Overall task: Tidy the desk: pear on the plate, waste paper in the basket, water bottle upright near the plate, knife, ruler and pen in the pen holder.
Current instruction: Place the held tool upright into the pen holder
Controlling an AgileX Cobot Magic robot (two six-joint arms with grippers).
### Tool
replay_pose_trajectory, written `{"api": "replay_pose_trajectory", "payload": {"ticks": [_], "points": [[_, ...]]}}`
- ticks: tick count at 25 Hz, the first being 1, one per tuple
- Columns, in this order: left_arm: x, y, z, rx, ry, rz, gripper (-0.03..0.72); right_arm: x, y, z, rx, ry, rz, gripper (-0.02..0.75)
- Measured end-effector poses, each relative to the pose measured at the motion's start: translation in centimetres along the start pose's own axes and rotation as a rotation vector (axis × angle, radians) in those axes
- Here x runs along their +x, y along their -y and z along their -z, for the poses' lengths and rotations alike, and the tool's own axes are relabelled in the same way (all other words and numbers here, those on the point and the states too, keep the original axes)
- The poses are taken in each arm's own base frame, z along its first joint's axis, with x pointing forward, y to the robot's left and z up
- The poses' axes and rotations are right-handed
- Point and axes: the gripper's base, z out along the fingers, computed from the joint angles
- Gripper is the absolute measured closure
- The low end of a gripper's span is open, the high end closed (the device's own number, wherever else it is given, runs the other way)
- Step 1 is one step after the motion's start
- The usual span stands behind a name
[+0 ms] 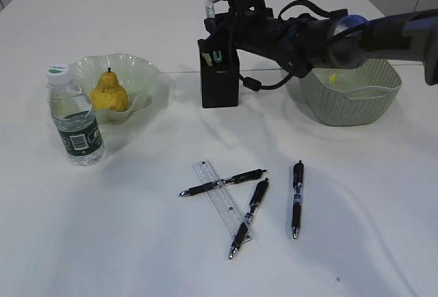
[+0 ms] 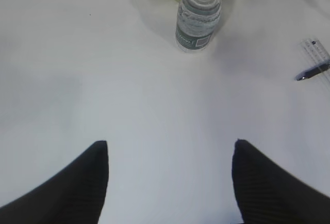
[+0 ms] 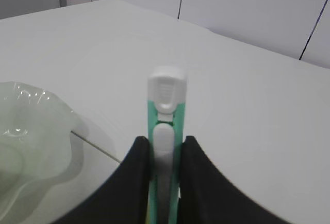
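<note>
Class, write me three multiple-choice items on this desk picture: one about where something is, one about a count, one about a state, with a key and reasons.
1. Where is the pear?
A. on the plate
B. in the basket
C. beside the ruler

2. How many pens lie on the table?
A. one
B. three
C. five

3. How does the water bottle stand?
A. on its side
B. upside down
C. upright

Key: 1 A, it sits on the pale green plate. 2 B, two pens cross the ruler and one lies apart. 3 C, its cap points up beside the plate.
</note>
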Motion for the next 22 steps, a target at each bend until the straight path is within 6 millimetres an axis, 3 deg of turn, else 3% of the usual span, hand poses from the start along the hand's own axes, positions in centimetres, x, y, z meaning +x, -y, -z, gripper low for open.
{"api": "replay_pose_trajectory", "payload": {"ticks": [22], "points": [[-0.3, 0.2, -0.9, 0.002, -0.03, 0.0, 0.161, 1.9, 0.7, -0.4, 0.015, -0.044, -0.001, 0.599]]}}
